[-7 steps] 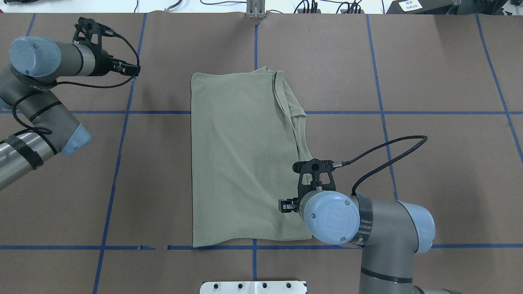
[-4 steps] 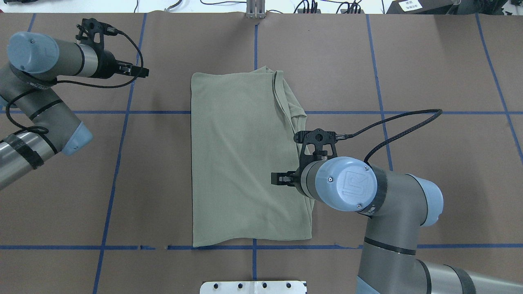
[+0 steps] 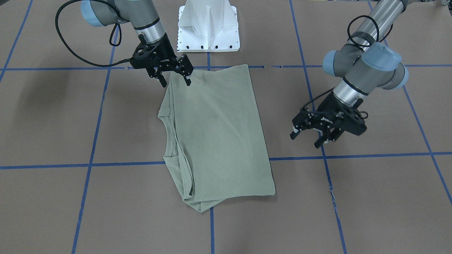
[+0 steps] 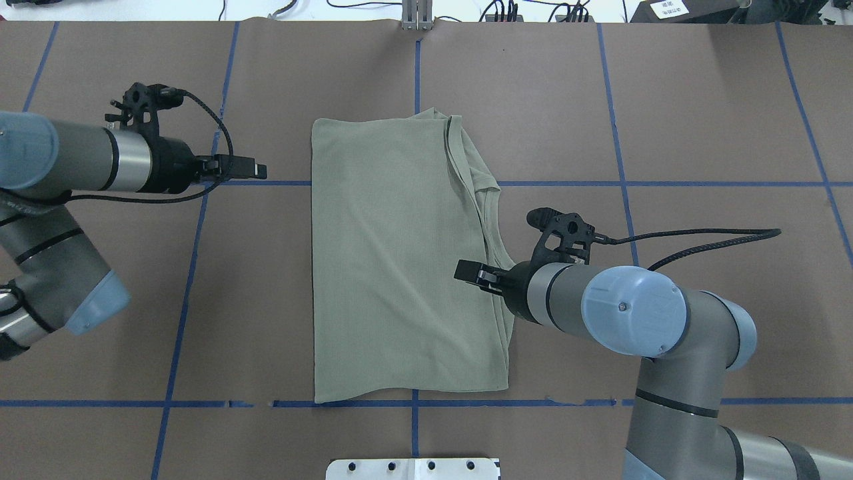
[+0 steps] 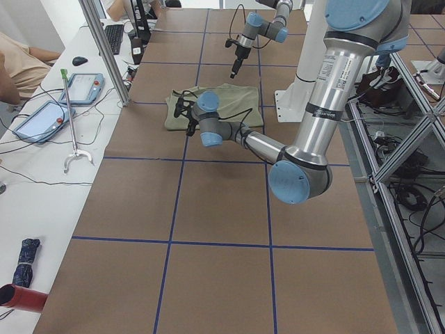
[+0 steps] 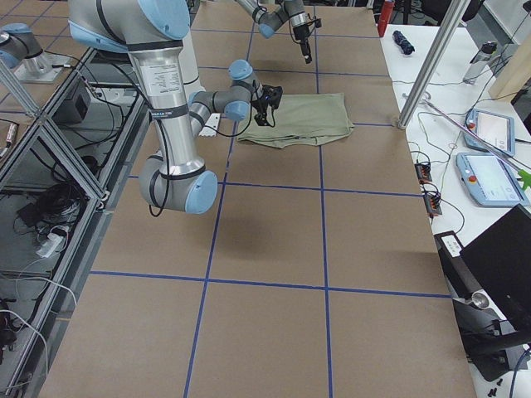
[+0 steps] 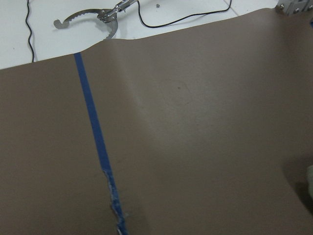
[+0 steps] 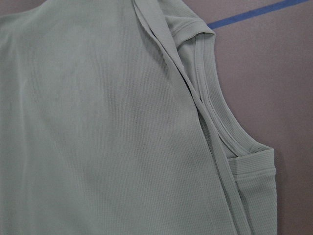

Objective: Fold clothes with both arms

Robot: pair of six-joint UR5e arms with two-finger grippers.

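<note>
The shirt (image 4: 400, 267) is lying in the middle of the table (image 4: 700, 120), folded into a sage-green rectangle. Its long axis is running straight away from the robot, with the neckline and stacked layers showing along its right side. The right tool (image 4: 470, 273) is hovering over that edge, spread wide and holding nothing (clearly the nearer one). The left tool (image 3: 304, 140), likewise spread and empty, is hanging over bare table, well apart from the smooth left edge.

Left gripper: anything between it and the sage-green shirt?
Only bare brown table cover with a blue tape line. The overhead view shows the left black two-finger gripper apart from the sage-green knit shirt.
</note>
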